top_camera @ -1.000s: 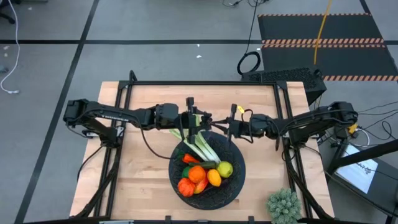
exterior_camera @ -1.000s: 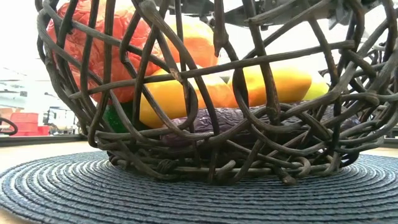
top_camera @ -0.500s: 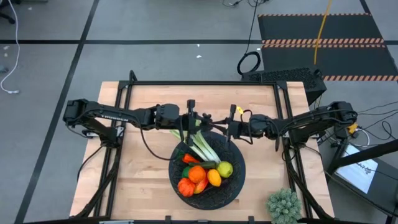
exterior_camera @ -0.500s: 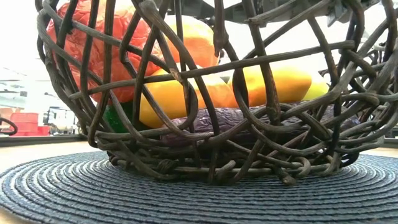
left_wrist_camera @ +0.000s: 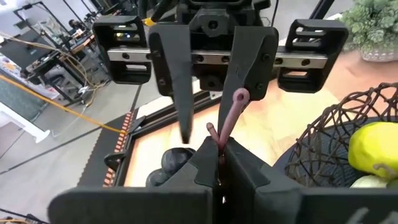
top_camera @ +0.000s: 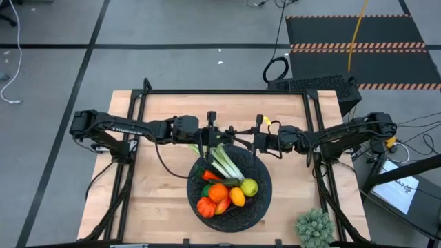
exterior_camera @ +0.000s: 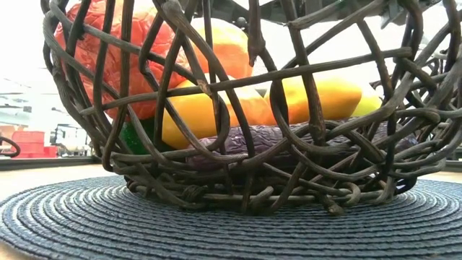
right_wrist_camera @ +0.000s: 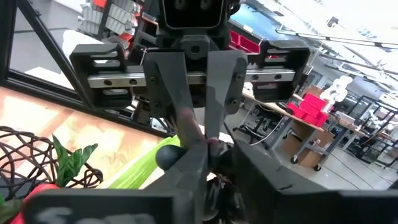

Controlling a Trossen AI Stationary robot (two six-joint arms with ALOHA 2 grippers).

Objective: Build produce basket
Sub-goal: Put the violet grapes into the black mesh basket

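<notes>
Grapes are hanging between 2 grippers over the basket's far rim

In the basket (top_camera: 258,207), oranges, a lemon and a red pepper are sitting at the near side, and the leek (top_camera: 222,162) is lying toward the far rim. Just above that rim, the left gripper (left_wrist_camera: 221,152) is pinching the pink stem (left_wrist_camera: 229,118) of the dark grapes (left_wrist_camera: 173,160); the stem is running upright and the bunch is dangling below the fingers. The right gripper (top_camera: 241,136) is facing it, jaws narrowly parted around the same stem, so the left is the nearer, holding arm.
</notes>
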